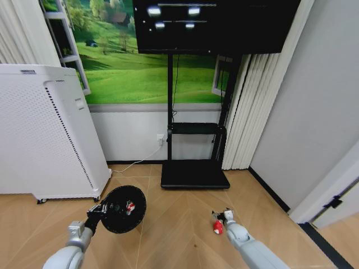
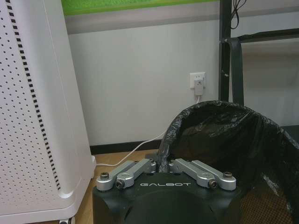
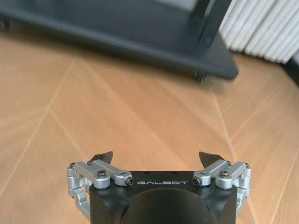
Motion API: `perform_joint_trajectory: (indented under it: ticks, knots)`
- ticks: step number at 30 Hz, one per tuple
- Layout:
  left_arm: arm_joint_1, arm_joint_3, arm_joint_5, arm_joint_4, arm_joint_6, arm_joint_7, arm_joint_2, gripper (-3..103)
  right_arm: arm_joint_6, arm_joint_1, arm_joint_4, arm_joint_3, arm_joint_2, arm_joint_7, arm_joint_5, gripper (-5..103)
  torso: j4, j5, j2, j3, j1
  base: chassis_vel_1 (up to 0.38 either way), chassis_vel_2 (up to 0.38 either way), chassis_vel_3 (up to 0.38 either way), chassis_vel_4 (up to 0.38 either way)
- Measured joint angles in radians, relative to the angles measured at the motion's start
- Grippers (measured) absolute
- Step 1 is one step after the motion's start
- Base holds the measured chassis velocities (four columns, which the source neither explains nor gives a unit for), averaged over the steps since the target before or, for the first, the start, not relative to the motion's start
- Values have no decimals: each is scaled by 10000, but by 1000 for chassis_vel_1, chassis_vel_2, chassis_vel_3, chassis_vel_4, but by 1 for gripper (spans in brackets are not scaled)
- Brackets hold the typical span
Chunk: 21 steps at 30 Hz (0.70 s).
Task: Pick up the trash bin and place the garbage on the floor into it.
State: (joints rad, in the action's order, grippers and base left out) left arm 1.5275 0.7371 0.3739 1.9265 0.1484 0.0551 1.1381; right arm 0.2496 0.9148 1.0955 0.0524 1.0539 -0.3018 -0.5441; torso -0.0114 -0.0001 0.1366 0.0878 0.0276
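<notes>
We've got the small black round trash bin [image 1: 124, 209], lined w/ a glossy black plastic bag, held up off the light tan herringbone wood floor [image 1: 174, 235] by our left gripper [image 1: 99, 211], whose fingers are pinched tight on the near rim and the bag's folded edge. Our right gripper [image 1: 222, 215] sits low over the floor in front of the black flat TV-stand base [image 1: 194, 174], jaws spread wide w/ nothing between them, and a small red piece of litter [image 1: 217, 226] lies on the floor just beside it. The step in hand looks like collecting that piece, so we'd judge it best to line the fingers up square over it, settle down gently and close only once it's centred, since it's small and could skid on smooth wood. Keep the bin level and its mouth facing up, near enough for a short carry. The bin tapers slightly, its bag rim is crinkled and uneven, and inside we can see something small, red and white [image 1: 130, 207], prob. litter already dropped in. It hangs just beside the tall white perforated appliance [image 1: 45, 134].
</notes>
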Motion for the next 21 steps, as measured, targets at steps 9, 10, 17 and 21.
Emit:
perform_joint_trajectory:
  ticks: [9, 10, 17, 21]
  knots:
    - [14, 0, -11, -154, -91, 20, -27, 4, 308, -70, -718, 138, 699, -451, -551, 100, 1, 1, 0, 0, 0, 0, 0, 0, 0]
    - [15, -23, -29, -169, -99, 22, -19, 4, 375, -117, -823, 147, 829, -502, -674, 100, 3, 0, 0, 0, 0, 0, 0, 0, 0]
    - [13, -128, -129, -225, -119, 46, 14, 4, 452, -487, -1540, 248, 1454, -699, -874, 100, 2, 1, 0, 0, 0, 0, 0, 0, 0]
    - [65, -128, -182, -262, -186, 55, 19, 4, 428, -809, -2091, 240, 1663, -746, -815, 99, 1, 1, 0, 0, 0, 0, 0, 0, 0]
